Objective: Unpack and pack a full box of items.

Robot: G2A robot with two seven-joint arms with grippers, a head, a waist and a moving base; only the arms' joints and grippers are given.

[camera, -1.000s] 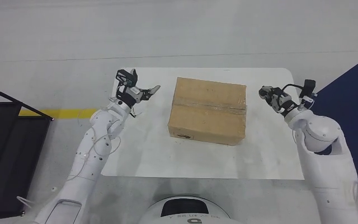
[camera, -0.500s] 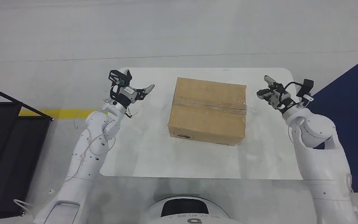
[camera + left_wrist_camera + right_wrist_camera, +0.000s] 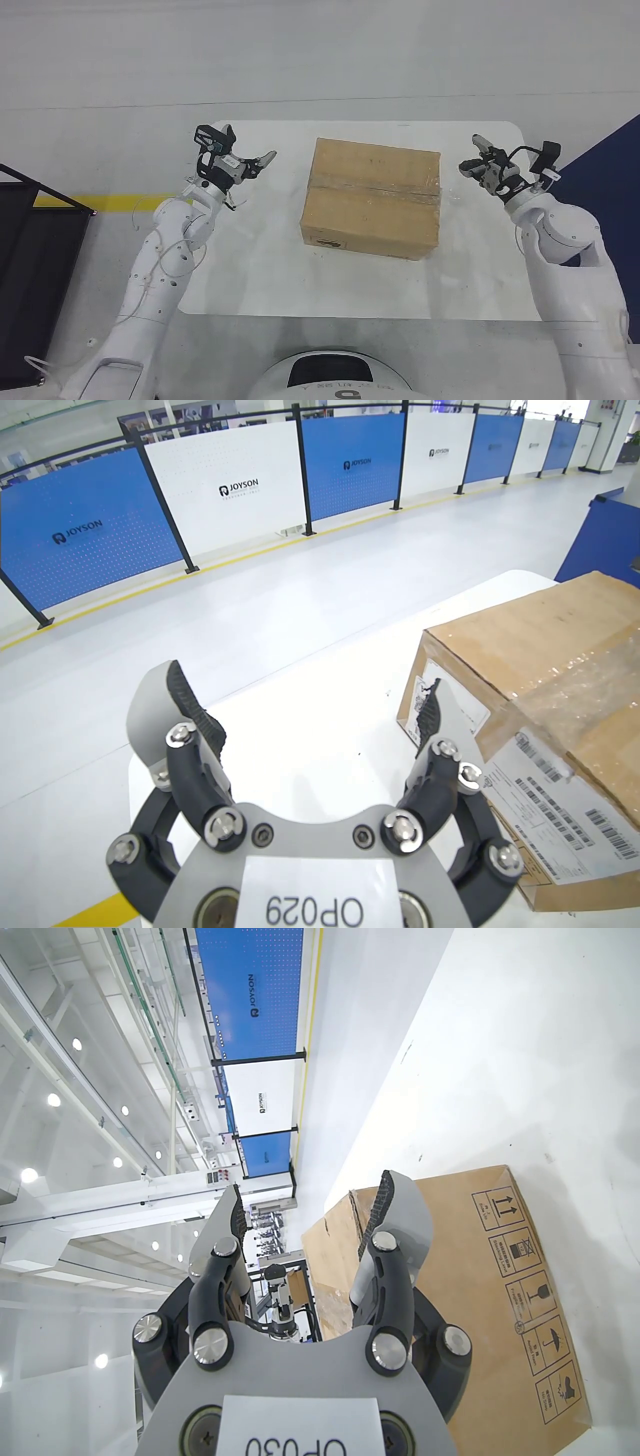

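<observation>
Sealed box (image 3: 371, 197) stood mid-table; both grippers were empty and spread wide.

The cardboard box sat closed on the white table (image 3: 260, 275), slightly skewed to its edges, with clear tape along the top seam. The left gripper (image 3: 303, 680) hung off the box's left end, apart from it, jaws wide, facing the side with the shipping labels (image 3: 545, 800). The right gripper (image 3: 311, 1183) hung near the table's far right corner, apart from the box, jaws wide. Blue and white barrier panels (image 3: 225, 495) stood beyond.
</observation>
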